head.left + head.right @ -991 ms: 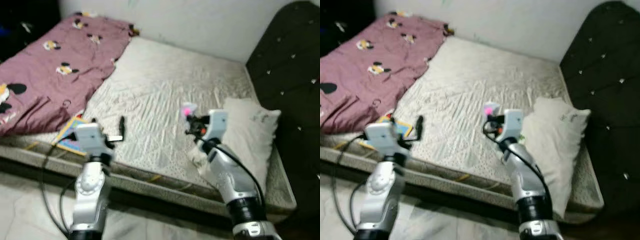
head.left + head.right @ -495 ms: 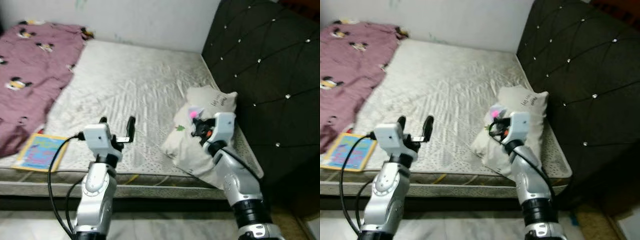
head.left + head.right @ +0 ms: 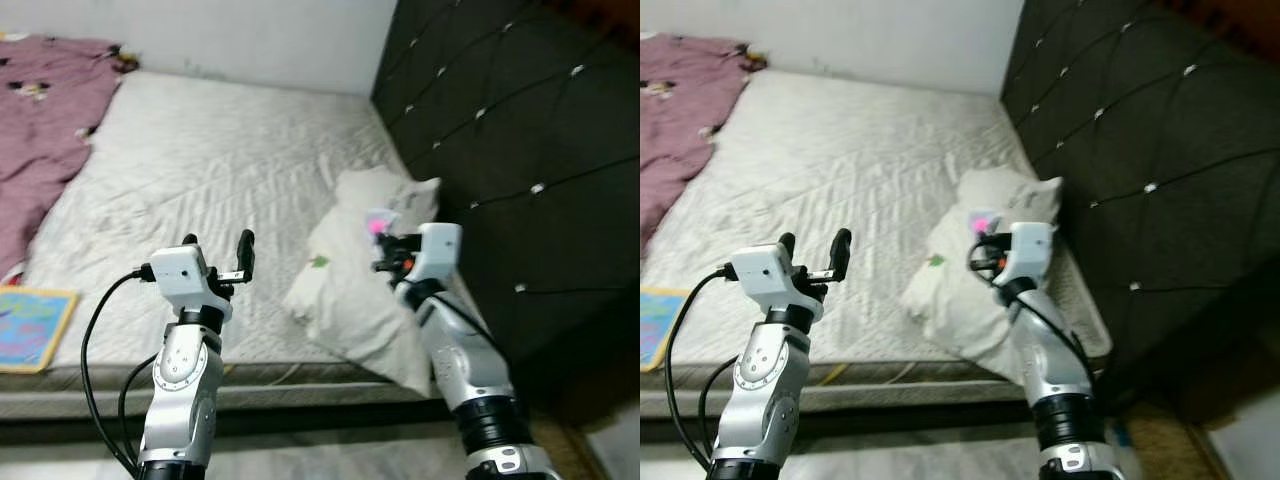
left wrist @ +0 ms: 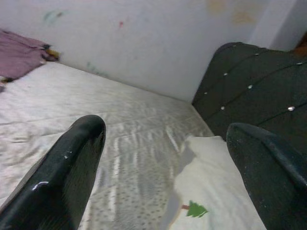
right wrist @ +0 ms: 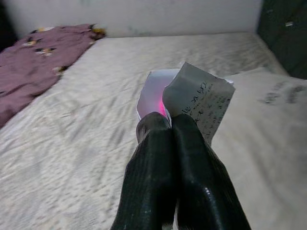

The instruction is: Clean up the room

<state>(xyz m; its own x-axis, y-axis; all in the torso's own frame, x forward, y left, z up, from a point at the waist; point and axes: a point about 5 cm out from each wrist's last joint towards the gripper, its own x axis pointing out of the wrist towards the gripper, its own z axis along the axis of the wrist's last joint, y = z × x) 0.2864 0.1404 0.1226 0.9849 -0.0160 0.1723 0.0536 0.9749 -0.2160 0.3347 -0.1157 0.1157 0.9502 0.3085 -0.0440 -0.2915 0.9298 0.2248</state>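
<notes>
My right gripper (image 3: pixel 381 232) is shut on a small folded paper packet (image 5: pixel 191 97), white with a pink patch and handwritten text, held up over the white pillow (image 3: pixel 352 268). The pillow lies crumpled at the bed's near right corner by the headboard. My left gripper (image 3: pixel 217 245) is open and empty, raised over the front part of the pale mattress (image 3: pixel 190 170). In the left wrist view its fingers (image 4: pixel 72 167) frame the mattress and the pillow (image 4: pixel 216 191). A colourful picture book (image 3: pixel 25 325) lies at the bed's front left edge.
A dark tufted headboard (image 3: pixel 500 130) rises along the right side. A maroon cartoon-print blanket (image 3: pixel 40 130) covers the bed's far left. A white wall (image 3: pixel 230 35) runs behind the bed. Pale floor (image 3: pixel 300 460) shows below the bed's front edge.
The camera has swung to the right: blanket and book slid toward the left edge, headboard and pillow came toward the centre. Both grippers keep their states, the right still holding the packet.
</notes>
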